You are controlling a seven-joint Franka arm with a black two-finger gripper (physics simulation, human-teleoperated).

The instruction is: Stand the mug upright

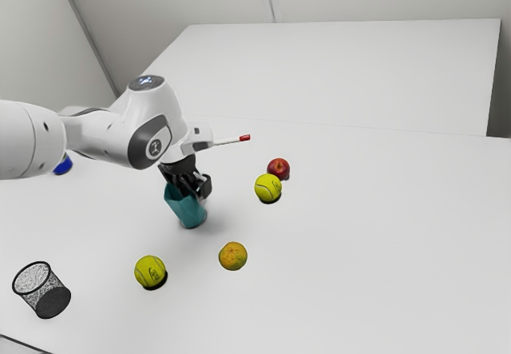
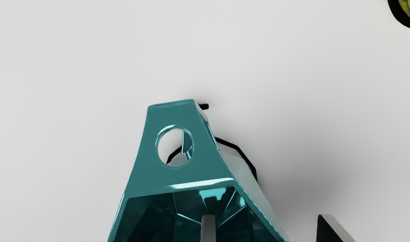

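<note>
The teal mug [image 1: 188, 210] stands on the table below the hand in the exterior view, its mouth upward and its base down; whether the base rests flat I cannot tell. My gripper [image 1: 196, 192] is at its rim. In the wrist view the mug [image 2: 181, 178] shows its handle with a round hole and its dark inside. The gripper [image 2: 267, 227] is open around one wall: one finger [image 2: 208, 228] reaches into the mouth, the other [image 2: 332, 230] is outside, apart from the wall. The mug's lower part is partly hidden behind its handle.
Toward the exterior view's right are a tennis ball [image 1: 268, 187] and a red apple [image 1: 279, 168]. An orange fruit [image 1: 233, 256] and another tennis ball [image 1: 150, 271] lie nearer the camera. A black mesh bin [image 1: 41, 292] is at the lower left, a blue object [image 1: 64, 165] behind the arm.
</note>
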